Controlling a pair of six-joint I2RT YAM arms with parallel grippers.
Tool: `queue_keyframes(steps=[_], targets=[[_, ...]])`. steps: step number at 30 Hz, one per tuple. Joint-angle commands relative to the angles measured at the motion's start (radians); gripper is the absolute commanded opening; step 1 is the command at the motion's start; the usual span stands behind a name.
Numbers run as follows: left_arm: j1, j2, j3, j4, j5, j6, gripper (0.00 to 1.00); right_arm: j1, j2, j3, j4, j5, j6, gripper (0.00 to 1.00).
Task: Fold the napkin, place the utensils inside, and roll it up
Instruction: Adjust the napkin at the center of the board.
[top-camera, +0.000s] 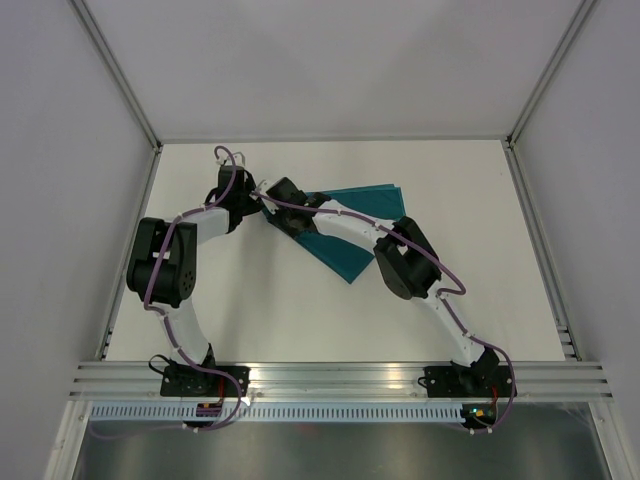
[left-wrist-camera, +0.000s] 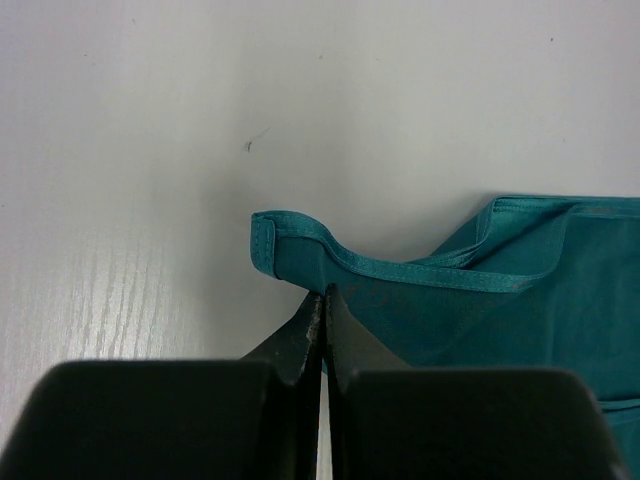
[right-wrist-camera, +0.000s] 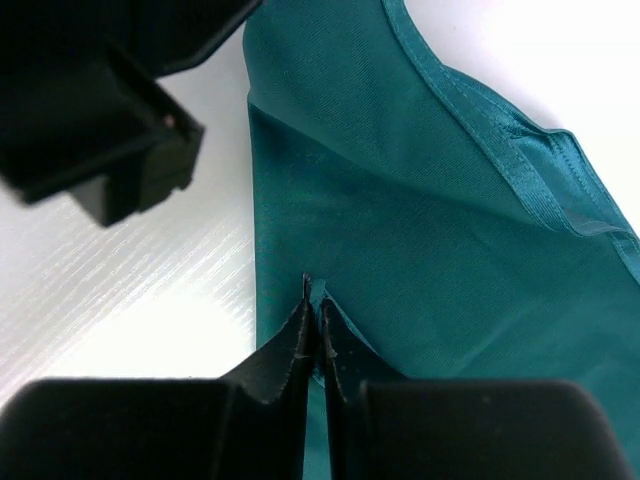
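Napkin (top-camera: 335, 255): thin teal cloth, slight sheen, fine weave, stitched hem band along the edges. It's folded over on itself, at least two layers, with the hems stacked on the far side in the left wrist view. From the top it reads as a slanted wedge on the white worktop (top-camera: 300, 320), centre-back, partly under the right forearm.

The worktop is matte white, with faint woodgrain-like streaks showing in both wrist cams.

Left claw (left-wrist-camera: 323, 305): black fingers pressed flat together with no gap, clenched on the napkin's near edge. Just beyond the tips the hemmed corner curls up off the worktop and throws a soft shadow beneath. The rest of the cloth runs off to the right of the claw.

Right claw (right-wrist-camera: 312, 310): also clamped, with a sliver of teal pinched between the tips. It grips the cloth at a raised ridge, and a crease runs down and to the right from the tips. Cloth spreads ahead and to the right of the claw, with bare worktop to its left. The left claw's black body sits at the upper left of that view, close by, over the cloth's edge.

Top view: both claws are at the napkin's left end, near each other. I can't tell if they touch.
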Motion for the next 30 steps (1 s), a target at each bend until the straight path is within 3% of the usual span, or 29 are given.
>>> queue_keyframes(steps=[1, 9, 30], targets=[[0.007, 0.013, 0.033, 0.023, 0.035, -0.027, 0.02, 0.005, -0.014, 0.039, 0.0, 0.017, 0.01, 0.11], [0.016, 0.013, 0.031, 0.026, 0.044, -0.027, 0.02, -0.001, -0.207, -0.082, 0.017, 0.036, 0.005, 0.06], [0.033, 0.021, 0.025, 0.043, 0.085, -0.038, 0.02, -0.15, -1.159, -0.982, -0.043, 0.027, -0.016, 0.07]])
